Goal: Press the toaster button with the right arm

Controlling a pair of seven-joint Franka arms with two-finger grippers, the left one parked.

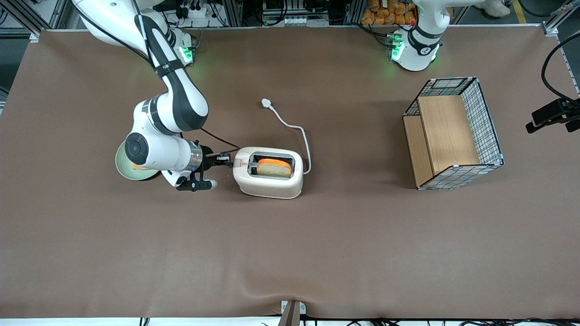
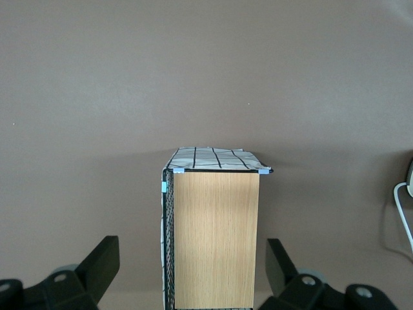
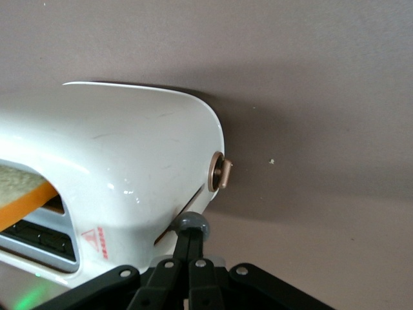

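The white toaster [image 1: 268, 179] stands mid-table with a slice of bread [image 1: 274, 168] in its grey-rimmed slot. Its red triangle mark [image 1: 243, 164] is at the short end toward the working arm. My right arm's gripper [image 1: 228, 158] is at that short end, level with the toaster's top. In the right wrist view the gripper [image 3: 191, 239] is shut, fingers pressed together, and their tips meet the grey round toaster button [image 3: 191, 223] on the toaster [image 3: 129, 161]. A copper-coloured knob [image 3: 219, 172] sits on the same end, apart from the fingers.
The toaster's white cord runs to a plug [image 1: 266, 103] farther from the front camera. A green plate [image 1: 121, 168] lies under the right arm's wrist. A wire basket with wooden boards [image 1: 453, 136] stands toward the parked arm's end, also in the left wrist view [image 2: 216, 239].
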